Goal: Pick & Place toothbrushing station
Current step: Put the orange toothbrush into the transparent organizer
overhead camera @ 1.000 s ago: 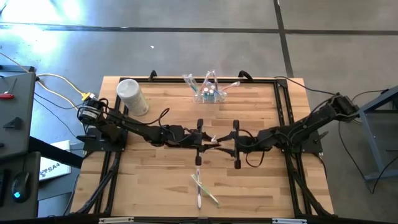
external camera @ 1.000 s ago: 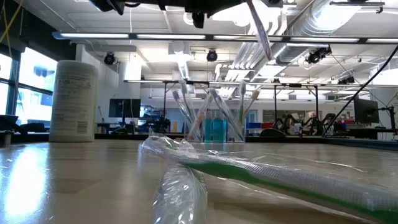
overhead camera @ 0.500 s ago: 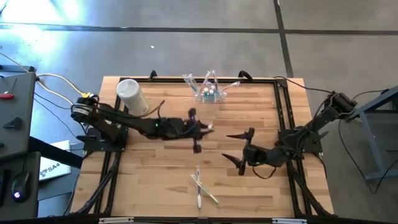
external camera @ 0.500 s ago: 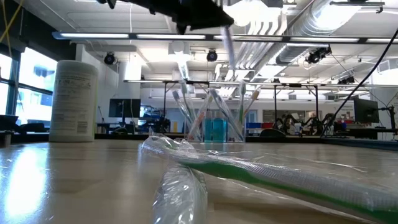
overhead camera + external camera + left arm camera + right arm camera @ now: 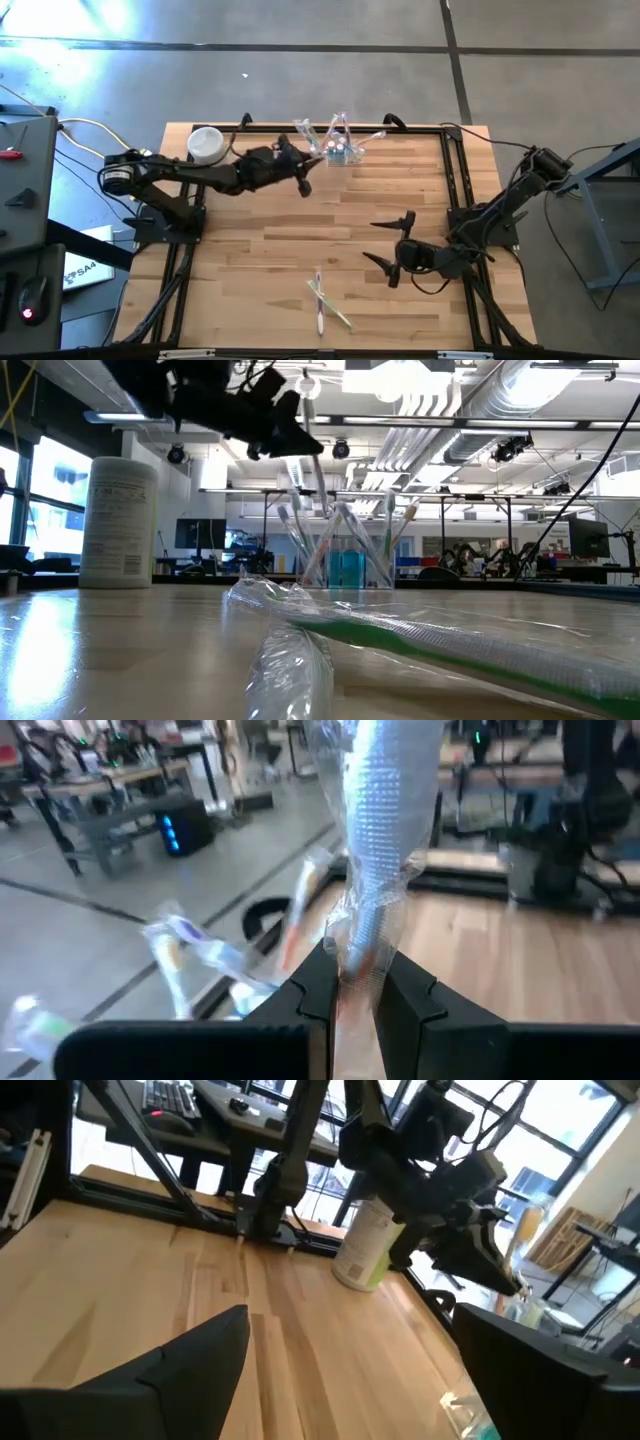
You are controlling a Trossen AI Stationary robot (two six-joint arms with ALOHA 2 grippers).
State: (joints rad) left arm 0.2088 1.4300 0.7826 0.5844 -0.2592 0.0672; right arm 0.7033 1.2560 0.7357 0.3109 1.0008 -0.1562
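Wood-slat table on a grey concrete floor; low view looks across it into a lab with ceiling ducts and benches.

Toothbrush holder sits at top centre of the high view, near the table's far edge. Clear, colourless plastic, blue-tinted at its base in the low view, with several thin pastel toothbrushes fanned out of it at angles.

Change vs 0.5 s ago: left gripper has moved from mid-table up to the top centre, now just left of the holder. Its fingers are closed narrow on a wrapped toothbrush; left wrist view shows the crinkled clear wrapper pinched between both fingers. In the low view the gripper hangs upper left of the holder, the brush angled down toward it. Can't tell if the brush touches the holder.

Right gripper has barely shifted: lower right of centre, well apart from the holder, fingers spread wide, nothing between them. Right wrist view confirms the wide gap.

White canister upper left of the table, under the left arm, its side now mostly hidden in the high view. Printed label visible in the low view; text too small to read.

Two more wrapped toothbrushes lie crossed at bottom centre, unchanged; green one fills the low view foreground.
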